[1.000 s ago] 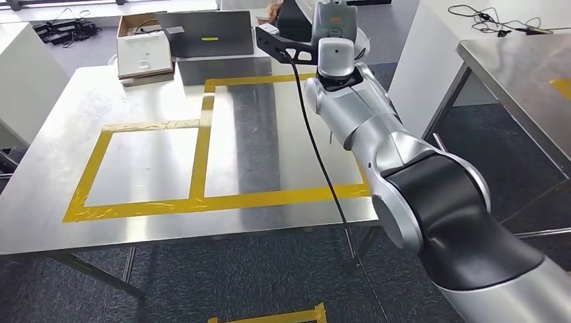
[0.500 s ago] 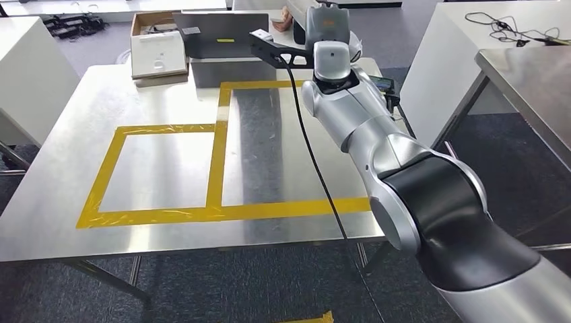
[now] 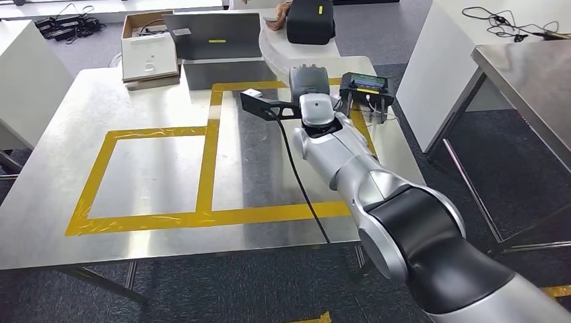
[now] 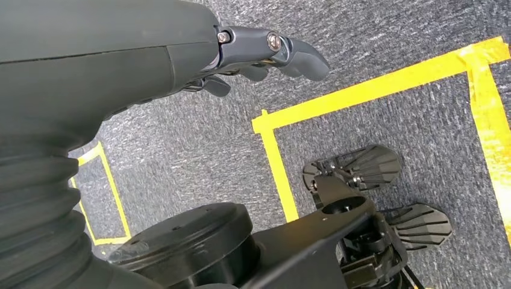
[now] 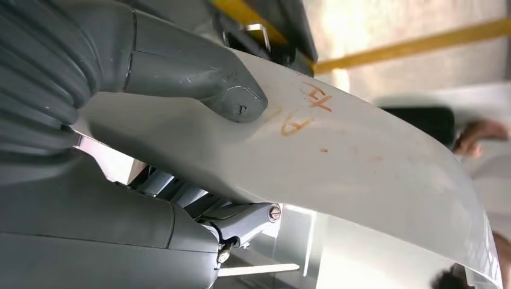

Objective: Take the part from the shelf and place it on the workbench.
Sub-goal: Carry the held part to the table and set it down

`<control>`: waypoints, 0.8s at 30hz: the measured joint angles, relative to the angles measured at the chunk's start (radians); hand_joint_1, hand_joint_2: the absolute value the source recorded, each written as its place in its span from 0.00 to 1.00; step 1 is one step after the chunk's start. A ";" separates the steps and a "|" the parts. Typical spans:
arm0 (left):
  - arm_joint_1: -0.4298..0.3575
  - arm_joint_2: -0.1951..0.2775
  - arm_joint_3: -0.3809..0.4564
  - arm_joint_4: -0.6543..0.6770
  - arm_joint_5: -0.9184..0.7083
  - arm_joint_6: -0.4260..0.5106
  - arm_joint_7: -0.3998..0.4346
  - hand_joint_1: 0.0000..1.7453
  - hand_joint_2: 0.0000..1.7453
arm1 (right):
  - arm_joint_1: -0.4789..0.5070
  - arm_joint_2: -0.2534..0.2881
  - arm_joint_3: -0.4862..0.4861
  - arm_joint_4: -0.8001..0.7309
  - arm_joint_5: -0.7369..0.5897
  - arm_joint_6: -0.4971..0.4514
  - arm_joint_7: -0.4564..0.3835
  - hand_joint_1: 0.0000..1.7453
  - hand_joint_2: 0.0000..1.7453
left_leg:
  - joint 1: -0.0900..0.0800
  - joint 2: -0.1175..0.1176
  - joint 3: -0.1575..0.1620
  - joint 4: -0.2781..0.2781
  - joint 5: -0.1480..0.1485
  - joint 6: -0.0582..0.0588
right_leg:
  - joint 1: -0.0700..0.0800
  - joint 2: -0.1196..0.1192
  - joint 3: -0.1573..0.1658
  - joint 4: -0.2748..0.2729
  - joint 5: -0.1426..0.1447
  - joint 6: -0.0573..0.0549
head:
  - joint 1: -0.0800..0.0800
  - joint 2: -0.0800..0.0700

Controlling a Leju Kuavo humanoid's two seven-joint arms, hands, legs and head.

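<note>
Here, right hand (image 5: 150, 96) grips part (image 5: 361, 162), over workbench (image 3: 54, 168)

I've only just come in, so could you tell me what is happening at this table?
The robot's right hand grips a pale grey part, thumb on top and fingers beneath, and holds it out over the far end of the steel workbench, at and beyond the far strip of the yellow tape outline. The part is not set down yet. The left hand hangs above the carpet, holding nothing.
</note>
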 joint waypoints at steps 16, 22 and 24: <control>0.009 0.000 0.003 0.000 0.004 0.000 0.006 0.00 1.00 | 0.214 0.053 0.000 0.018 -0.016 0.017 0.000 1.00 1.00 | -0.002 -0.001 0.000 0.000 0.000 0.000 | -0.003 0.000 0.001 0.000 0.000 0.000 | 0.000 0.000; 0.011 0.001 0.007 0.000 0.005 0.000 0.005 0.00 1.00 | 0.231 0.056 0.000 0.019 -0.017 0.020 0.000 1.00 1.00 | -0.002 -0.001 0.000 0.000 0.000 0.000 | -0.004 -0.001 0.001 0.000 0.000 0.000 | 0.000 0.000; 0.011 0.001 0.008 0.000 0.004 0.000 -0.004 0.00 1.00 | 0.232 0.057 0.000 0.019 -0.017 0.020 0.003 1.00 1.00 | -0.002 -0.001 0.000 0.000 0.000 0.000 | -0.004 -0.001 0.001 0.000 0.000 0.000 | 0.000 0.000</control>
